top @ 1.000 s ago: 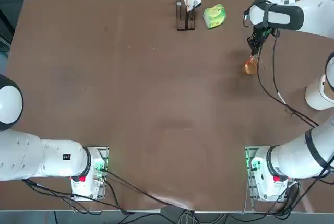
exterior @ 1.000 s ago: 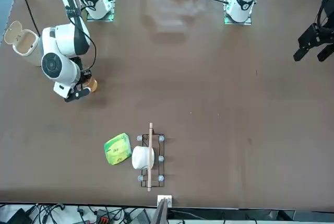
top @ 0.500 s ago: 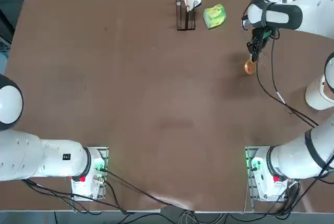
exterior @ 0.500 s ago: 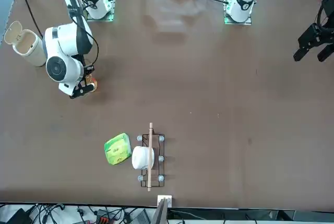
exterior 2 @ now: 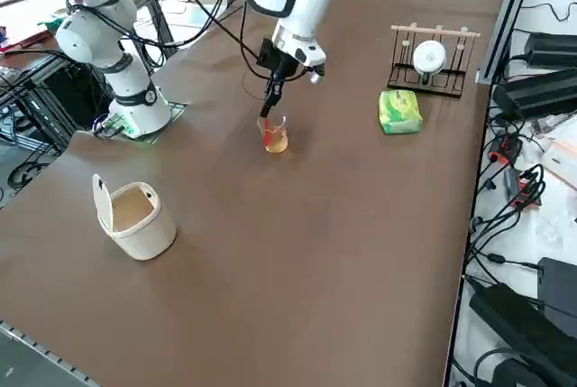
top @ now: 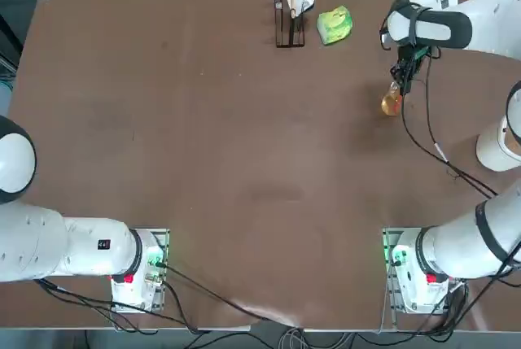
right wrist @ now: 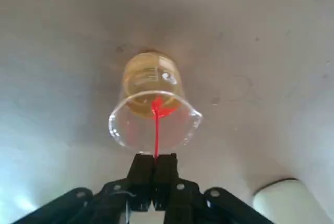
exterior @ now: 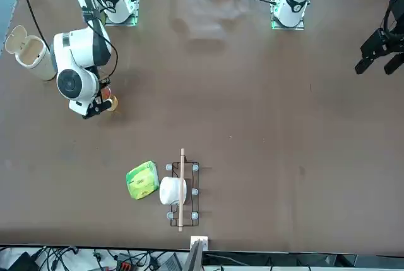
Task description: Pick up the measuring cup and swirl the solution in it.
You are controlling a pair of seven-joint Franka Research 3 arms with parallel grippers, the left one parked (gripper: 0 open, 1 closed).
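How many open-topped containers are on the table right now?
2: the measuring cup, with a red stick in it held by the right gripper, and a white cup with its flip lid open, near the table edge. None seem hidden.

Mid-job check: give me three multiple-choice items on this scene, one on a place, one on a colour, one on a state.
1. The green-yellow pack lies
A) beside the wire rack
B) at the table's centre
C) between the arm bases

2. The solution is
A) blue
B) orange
C) black

3. The right gripper is
A) wide open over bare table
B) shut on a red stick
C) shut on the green-yellow pack

Answers:
1 A: the green-yellow pack sits right next to the wire rack at the table's far edge.
2 B: the solution shows orange through the glass.
3 B: in the wrist view the right gripper has its fingers pinched together on a red stick that reaches into the measuring cup.
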